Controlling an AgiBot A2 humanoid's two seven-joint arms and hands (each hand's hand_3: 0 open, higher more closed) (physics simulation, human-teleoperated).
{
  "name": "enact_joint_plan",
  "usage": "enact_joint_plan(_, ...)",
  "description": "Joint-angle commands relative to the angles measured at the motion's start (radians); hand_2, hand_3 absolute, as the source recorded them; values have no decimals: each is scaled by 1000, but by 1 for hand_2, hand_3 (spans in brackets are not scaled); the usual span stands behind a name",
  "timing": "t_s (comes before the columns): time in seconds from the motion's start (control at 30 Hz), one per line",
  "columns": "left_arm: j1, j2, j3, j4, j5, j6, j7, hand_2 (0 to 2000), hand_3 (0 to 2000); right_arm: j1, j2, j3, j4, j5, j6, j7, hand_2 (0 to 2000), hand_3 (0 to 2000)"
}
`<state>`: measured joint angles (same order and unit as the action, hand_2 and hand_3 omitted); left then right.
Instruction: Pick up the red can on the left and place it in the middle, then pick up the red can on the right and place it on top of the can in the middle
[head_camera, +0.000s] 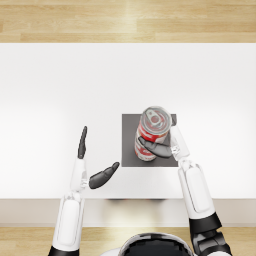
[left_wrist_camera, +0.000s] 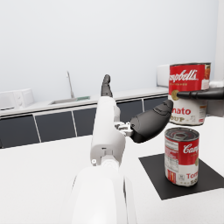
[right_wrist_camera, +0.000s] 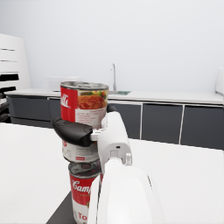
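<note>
A red soup can (left_wrist_camera: 189, 93) hangs in the grasp of the robot's right hand (head_camera: 159, 148), directly above a second red can (left_wrist_camera: 181, 156) that stands upright on a dark square mat (head_camera: 131, 145) near the front of a white table (head_camera: 60, 90). In the left wrist view a clear gap shows between the raised can's base and the lower can's lid; the right wrist view shows the two nearly in line, the upper one upright. The right hand's dark fingers (right_wrist_camera: 72, 131) wrap across the held can's lower label. The lower can sits near the mat's middle, with a strip of bare mat to either side and in front.

The left hand (head_camera: 92, 167) holds nothing, its fingers spread wide, one pointing away from the robot and another angled toward the mat; it hovers over the table just left of the mat's front corner, apart from both cans.

The tabletop stretches wide and bare to the left, to the right and behind the mat, ending at a wood floor (head_camera: 125, 20). The wrist views show a kitchen counter (left_wrist_camera: 65, 105) with a sink tap along the far wall.
</note>
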<state>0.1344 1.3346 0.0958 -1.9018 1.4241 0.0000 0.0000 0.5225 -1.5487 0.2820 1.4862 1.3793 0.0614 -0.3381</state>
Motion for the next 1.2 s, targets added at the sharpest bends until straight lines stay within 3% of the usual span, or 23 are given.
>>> enact_joint_plan(0.03, -2, 1, -7, -8, 0, 0, 0, 0, 0, 9, -5, -1, -31, 0, 1, 0, 2000, 1520)
enact_joint_plan(0.07, -5, 2, -8, -6, 0, 0, 0, 0, 0, 9, -6, 2, -42, 0, 1, 0, 639, 1193)
enact_joint_plan(0.1, -3, 4, -8, 0, 0, 0, 0, 0, 0, 11, -8, -3, -55, 0, 5, -3, 0, 867)
enact_joint_plan(0.17, -8, 6, -1, -3, 0, 0, 0, 0, 0, 6, -9, -1, -53, 0, -7, -8, 0, 213)
enact_joint_plan(0.2, -8, 7, -2, -3, 0, 0, 0, 0, 0, 5, -9, -1, -54, 0, -22, -9, 0, 0)
enact_joint_plan(0.4, -17, 14, -2, -2, 0, 0, 0, 0, 0, -7, -13, -3, -4, -1, -45, -10, 0, 0)
enact_joint_plan(0.57, -9, 25, 5, -16, 0, 0, 0, 0, 0, -11, -18, -20, 121, 0, -54, -11, 0, 0)
enact_joint_plan(0.6, -3, 28, 8, -14, 0, 0, 0, 0, 0, 11, 41, 29, 145, 0, -57, -11, 0, 0)
enact_joint_plan(0.63, -3, 30, 14, -20, 0, 0, 0, 0, 0, 2, -8, -14, 161, 0, -58, -11, 0, 0)
enact_joint_plan(0.87, 11, 46, 18, -40, 0, 0, 0, 0, 0, 24, -18, -62, 280, 0, -62, -11, 0, 0)
enact_joint_plan(0.9, 16, 49, 10, -51, 0, 0, 0, 0, 0, 176, 357, 251, 298, 0, -62, -11, 0, 0)
enact_joint_plan(0.93, 18, 51, 3, -61, 0, 0, 0, 0, 0, 51, 67, -14, 316, -1, -62, -11, 0, 0)
enact_joint_plan(1.2, 47, 61, -122, -130, 0, 0, 0, 0, 0, 5, 87, -192, 455, 0, -61, -11, 0, 0)
